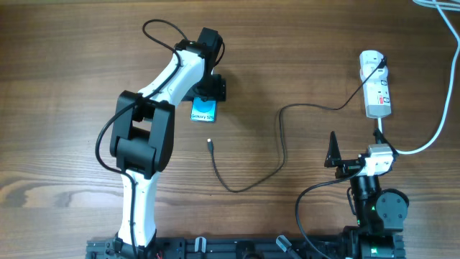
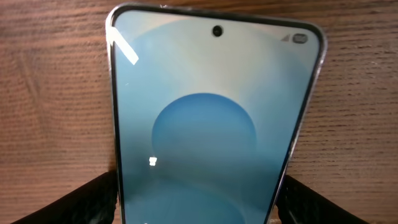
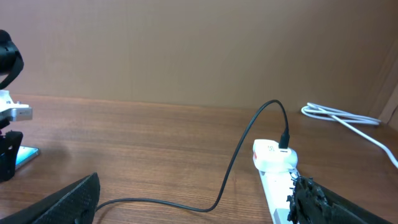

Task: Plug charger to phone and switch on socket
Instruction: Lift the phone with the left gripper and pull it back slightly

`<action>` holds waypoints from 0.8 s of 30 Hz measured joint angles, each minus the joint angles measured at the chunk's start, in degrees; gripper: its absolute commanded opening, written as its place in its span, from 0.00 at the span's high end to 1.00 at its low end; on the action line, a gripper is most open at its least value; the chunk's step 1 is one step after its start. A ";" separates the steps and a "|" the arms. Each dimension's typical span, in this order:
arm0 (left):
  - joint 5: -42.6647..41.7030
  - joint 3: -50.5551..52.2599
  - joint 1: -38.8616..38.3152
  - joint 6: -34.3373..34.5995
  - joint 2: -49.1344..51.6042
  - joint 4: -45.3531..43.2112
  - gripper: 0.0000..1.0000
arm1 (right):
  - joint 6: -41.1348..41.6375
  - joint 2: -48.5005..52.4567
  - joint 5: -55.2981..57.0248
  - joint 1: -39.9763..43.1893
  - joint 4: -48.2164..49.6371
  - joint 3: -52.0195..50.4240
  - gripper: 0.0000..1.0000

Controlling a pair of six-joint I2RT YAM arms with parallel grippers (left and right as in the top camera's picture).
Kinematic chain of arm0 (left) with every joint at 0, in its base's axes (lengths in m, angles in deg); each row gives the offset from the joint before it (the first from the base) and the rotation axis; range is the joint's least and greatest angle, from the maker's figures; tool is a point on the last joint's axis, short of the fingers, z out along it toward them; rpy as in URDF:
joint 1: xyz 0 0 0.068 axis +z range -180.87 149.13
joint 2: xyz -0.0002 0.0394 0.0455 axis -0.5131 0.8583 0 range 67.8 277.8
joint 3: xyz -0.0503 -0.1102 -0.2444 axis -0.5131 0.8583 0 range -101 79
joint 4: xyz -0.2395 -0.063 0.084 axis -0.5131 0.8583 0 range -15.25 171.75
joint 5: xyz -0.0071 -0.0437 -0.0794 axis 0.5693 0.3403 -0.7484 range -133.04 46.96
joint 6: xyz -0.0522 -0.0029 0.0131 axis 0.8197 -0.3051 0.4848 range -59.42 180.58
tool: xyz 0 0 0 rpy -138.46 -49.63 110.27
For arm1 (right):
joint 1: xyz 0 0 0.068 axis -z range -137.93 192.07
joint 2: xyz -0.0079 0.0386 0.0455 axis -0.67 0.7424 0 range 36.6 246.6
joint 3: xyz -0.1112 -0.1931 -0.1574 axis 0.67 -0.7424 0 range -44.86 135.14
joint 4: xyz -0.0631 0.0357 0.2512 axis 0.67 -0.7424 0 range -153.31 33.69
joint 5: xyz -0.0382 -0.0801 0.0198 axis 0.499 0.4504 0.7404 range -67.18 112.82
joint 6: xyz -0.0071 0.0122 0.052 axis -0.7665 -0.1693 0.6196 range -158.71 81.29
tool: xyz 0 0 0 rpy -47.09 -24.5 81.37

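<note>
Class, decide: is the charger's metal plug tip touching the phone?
Apart. The overhead view shows a strip of bare wood between the charger's plug tip and the phone.

You have a brown wooden table with fine streaked grain [image 1: 65, 65] under you, evenly lit, its top showing a soft sheen. Beyond its far edge the right wrist view shows a plain matte brown wall [image 3: 186, 43], paler at the right edge.

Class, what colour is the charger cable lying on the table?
The charger is black, clearest in the overhead view.
</note>
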 measured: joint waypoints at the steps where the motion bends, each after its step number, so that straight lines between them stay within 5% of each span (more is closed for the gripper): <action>1: 0.24 0.00 0.00 0.68 0.00 0.07 0.16 | 0.00 0.00 0.00 0.00 0.00 0.00 0.00; 18: 1.31 0.00 0.50 10.67 -0.11 1.44 0.16 | 0.00 0.00 0.00 0.00 0.00 0.00 0.00; 24: 1.33 0.00 1.16 7.76 -0.11 0.76 0.16 | 0.00 0.00 0.00 0.00 0.00 0.00 0.00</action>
